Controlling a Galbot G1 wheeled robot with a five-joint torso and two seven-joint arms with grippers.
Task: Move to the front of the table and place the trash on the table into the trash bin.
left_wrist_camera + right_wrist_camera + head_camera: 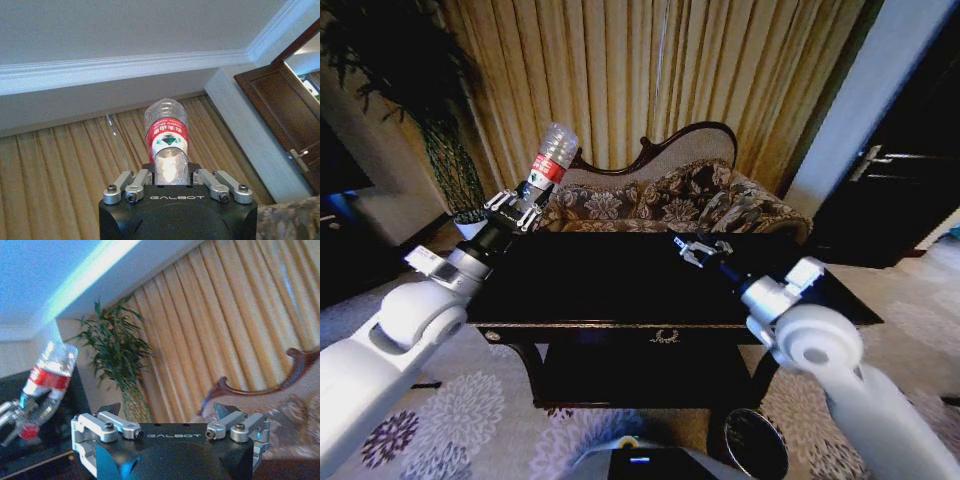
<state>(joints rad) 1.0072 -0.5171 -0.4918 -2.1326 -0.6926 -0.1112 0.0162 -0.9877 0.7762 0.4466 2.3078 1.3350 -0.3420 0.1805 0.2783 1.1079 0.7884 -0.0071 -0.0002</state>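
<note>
Nearest the robot, the trash bin stands on the patterned carpet below the right arm, in front of the table. Above the table's right part the right gripper hovers with its fingers spread and nothing between them. Farther off over the table's left end, the left gripper is clenched on the bottle, held base up and cap down, with the sofa and curtain beyond it.
</note>
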